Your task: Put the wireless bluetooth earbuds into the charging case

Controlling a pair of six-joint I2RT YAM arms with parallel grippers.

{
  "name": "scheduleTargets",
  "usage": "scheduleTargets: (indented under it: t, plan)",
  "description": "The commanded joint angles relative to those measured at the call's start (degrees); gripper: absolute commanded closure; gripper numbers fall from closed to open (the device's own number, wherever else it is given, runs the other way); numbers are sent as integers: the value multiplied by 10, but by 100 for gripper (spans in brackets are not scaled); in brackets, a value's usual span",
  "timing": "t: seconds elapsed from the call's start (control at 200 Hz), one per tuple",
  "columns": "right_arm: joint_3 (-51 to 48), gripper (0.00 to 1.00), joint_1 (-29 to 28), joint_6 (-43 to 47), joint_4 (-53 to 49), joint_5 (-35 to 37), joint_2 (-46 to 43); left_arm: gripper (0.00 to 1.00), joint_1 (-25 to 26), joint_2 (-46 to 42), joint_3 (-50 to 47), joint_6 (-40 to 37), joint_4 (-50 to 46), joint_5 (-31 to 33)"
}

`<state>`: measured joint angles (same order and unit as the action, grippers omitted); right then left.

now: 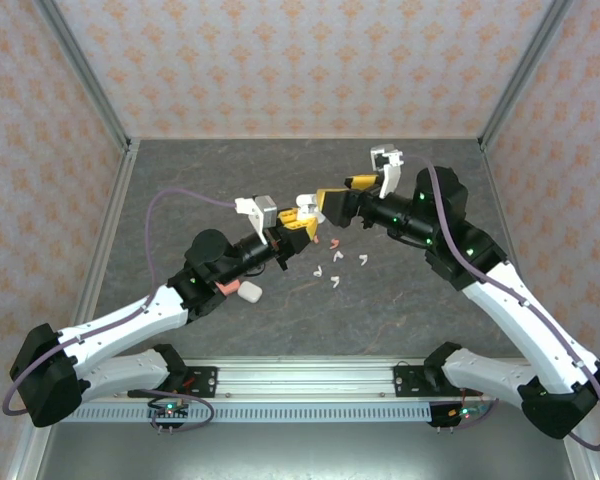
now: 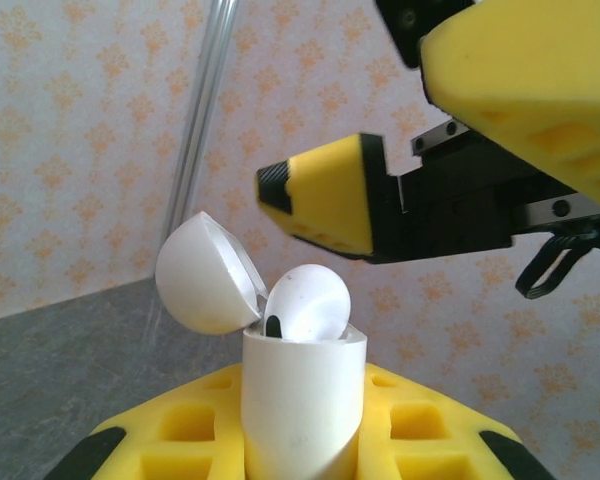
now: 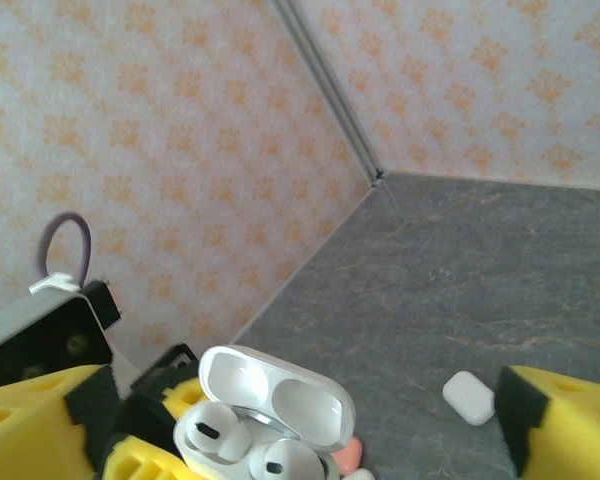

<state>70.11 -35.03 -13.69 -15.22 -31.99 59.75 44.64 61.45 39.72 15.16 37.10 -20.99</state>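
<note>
Grey stone-look table point(image 1: 230, 170), patterned walls point(image 1: 300, 60); left hand point(image 1: 296, 222) clamps open white case point(image 2: 302, 400), right hand point(image 1: 328, 203) gapes empty.

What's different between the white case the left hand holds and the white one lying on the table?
The held case has its lid open; the loose case is closed. The held case shows two white earbuds sitting in it; the loose case hides whatever is inside. The held case stands upright in the left hand; the loose case lies flat on the table. Both are white and rounded.
</note>
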Motion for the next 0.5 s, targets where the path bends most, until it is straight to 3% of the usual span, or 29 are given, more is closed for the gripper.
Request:
scheduleTargets:
  t: [0.0,0.14,0.495]
  plan:
    - [9,1,7,-17,-10,-100,23,100,4,-10,14,-2,33,-16]
    - [8,0,7,-28,12,-163,37,100,4,-10,14,-2,31,-16]
    - [7,21,7,-40,47,-208,38,100,4,-6,15,-3,20,-11]
